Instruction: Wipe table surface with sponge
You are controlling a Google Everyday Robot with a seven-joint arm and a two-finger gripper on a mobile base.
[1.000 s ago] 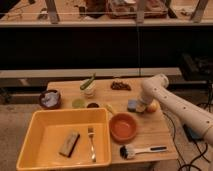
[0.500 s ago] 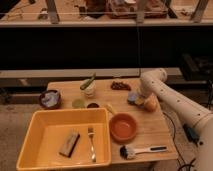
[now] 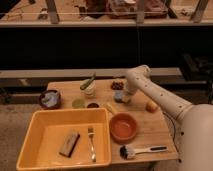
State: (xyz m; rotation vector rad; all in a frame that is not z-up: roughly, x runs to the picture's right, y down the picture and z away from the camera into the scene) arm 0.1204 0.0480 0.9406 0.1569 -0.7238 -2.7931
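My white arm's gripper (image 3: 125,98) low over the far-middle tabletop, grip state I cannot tell | small light blue-grey sponge (image 3: 119,95) right at it | light tan wooden table surface (image 3: 150,131) | orange bowl (image 3: 123,127) near front edge.

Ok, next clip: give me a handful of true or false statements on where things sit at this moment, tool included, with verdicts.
1. The tool is low over the table surface, and the sponge moves along with it. True.
2. The orange bowl sits inside the yellow tub. False: it stands on the table, right of the tub.
3. A fork and a tan-brown block lie in the tub. True.
4. The brush lies at the far edge of the table. False: it lies at the near edge, in front of the bowl.
5. The sponge lies in the tub. False: it is at the tool, moving with it.
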